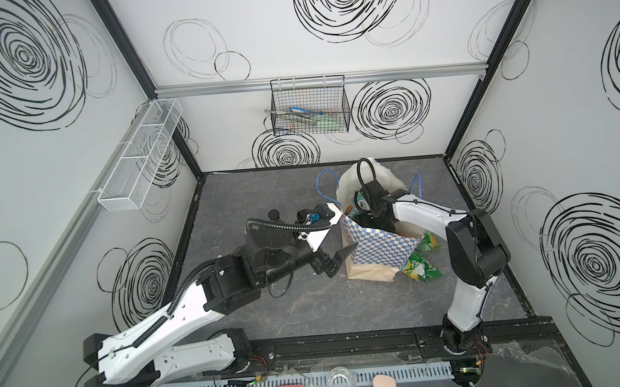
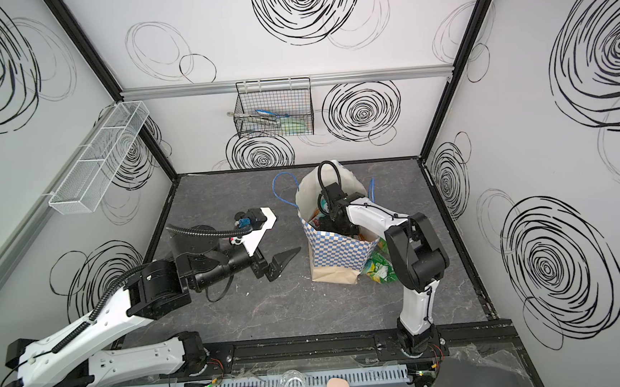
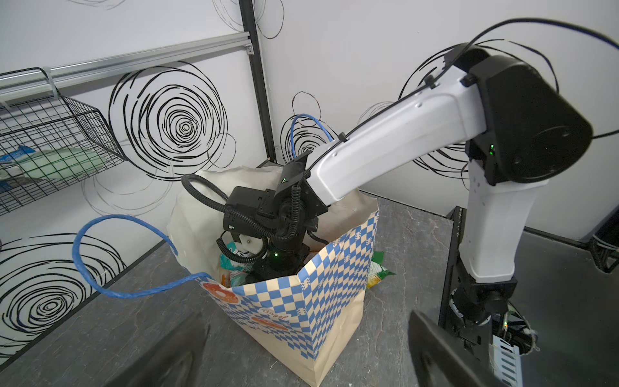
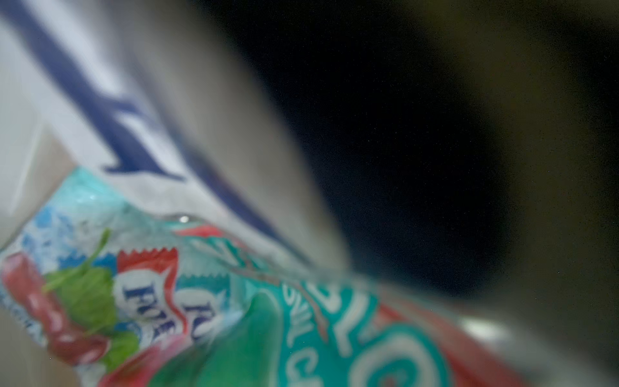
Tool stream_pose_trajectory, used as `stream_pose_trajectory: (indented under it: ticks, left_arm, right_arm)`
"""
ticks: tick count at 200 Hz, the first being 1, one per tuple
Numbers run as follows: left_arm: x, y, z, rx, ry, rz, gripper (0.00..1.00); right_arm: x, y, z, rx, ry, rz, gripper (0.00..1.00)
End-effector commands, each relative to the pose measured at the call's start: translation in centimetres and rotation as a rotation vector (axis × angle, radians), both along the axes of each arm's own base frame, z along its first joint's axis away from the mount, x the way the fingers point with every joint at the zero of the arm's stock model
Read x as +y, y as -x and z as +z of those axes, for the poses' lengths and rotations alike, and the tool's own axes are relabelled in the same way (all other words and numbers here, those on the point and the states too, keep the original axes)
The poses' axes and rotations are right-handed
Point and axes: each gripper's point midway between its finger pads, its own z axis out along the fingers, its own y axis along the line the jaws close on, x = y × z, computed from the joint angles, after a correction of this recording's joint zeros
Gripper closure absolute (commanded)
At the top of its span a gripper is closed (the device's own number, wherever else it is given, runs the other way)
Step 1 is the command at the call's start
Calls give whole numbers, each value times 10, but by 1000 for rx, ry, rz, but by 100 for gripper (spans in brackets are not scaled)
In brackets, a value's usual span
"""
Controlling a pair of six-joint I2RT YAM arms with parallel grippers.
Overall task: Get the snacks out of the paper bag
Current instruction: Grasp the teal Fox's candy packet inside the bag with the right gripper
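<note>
Left wrist: paper bag [image 3: 335, 291] reads "Bagel"; right wrist: teal packet [image 4: 301, 335] "FO…".

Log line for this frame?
left pincer: open, beside paper bag | right pincer: inside bag, jaws hidden | teal FOX'S packet: in bag | green packets: outside, beside bag

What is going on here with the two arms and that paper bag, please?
The robot is partway through unpacking the paper bag, which stands upright on the table. The right arm reaches down into it, its jaws hidden; its wrist view shows a teal packet close up. The left gripper hangs open beside the bag, holding nothing. Two green packets already lie on the table next to the bag.
</note>
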Motion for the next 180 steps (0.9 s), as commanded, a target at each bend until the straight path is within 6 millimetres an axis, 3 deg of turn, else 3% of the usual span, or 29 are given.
stream_pose_trajectory:
  ticks: [1,38,95,132,180]
  left_arm:
    - [4,-2,11,-16,40,16,4]
    - [3,-2,10,-13,40,14,4]
    - [2,-2,9,-12,39,10,4]
    - [2,-2,8,-11,39,9,4]
    - [2,-3,8,-12,39,11,4]
  right_arm:
    - [-15,38,-47,179,58,-25,17]
    - [-12,39,-48,181,37,-18,34]
    - [-3,26,-22,128,-2,-11,84]
    - [2,14,3,76,-25,-6,96]
    - [8,2,39,8,-60,-2,100]
